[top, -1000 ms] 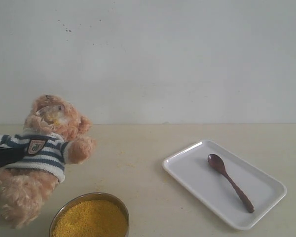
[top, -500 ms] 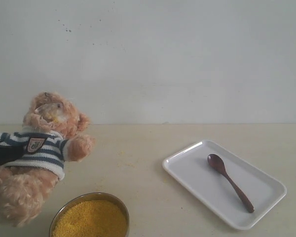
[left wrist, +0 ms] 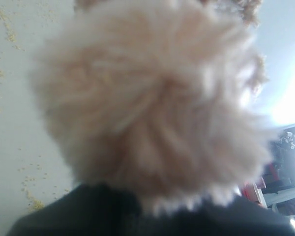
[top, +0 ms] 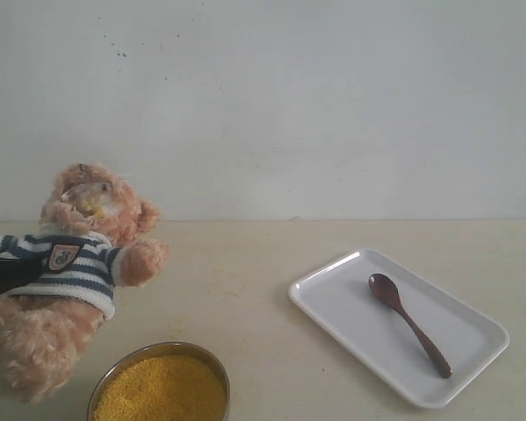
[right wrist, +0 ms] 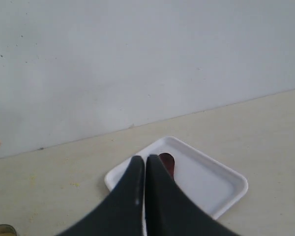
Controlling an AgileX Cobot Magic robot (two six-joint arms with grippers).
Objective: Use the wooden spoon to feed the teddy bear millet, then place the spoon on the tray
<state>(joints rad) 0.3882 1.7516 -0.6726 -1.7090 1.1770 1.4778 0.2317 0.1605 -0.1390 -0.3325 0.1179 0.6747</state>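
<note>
Nearest, at the left front edge of the scene, a round metal bowl (top: 107,380) holds the mound of fine bright yellow millet (top: 162,393). Just behind it to the left, the fluffy tan-pink teddy bear in a navy-and-white striped shirt (top: 66,289) leans tilted, its head toward the far side and one paw stretched to the right. Yellow grains cling to its muzzle. The left gripper (top: 7,274) reaches in from the left edge and is clamped across the bear's striped chest; in the left wrist view the fur (left wrist: 152,98) fills nearly the whole frame, with stray grains scattered on the table beside it

On the right, well apart from bear and bowl, the flat white rectangular tray (top: 342,303) lies at an angle on the beige table (top: 245,289). The small dark reddish-brown wooden spoon (top: 409,324) lies in it, bowl toward the far left, handle toward the near right. The right gripper (right wrist: 145,167) shows only in its own wrist view: its dark fingers are pressed together, empty, with the tray beyond them

Farthest stands a plain white wall (top: 289,105)
</note>
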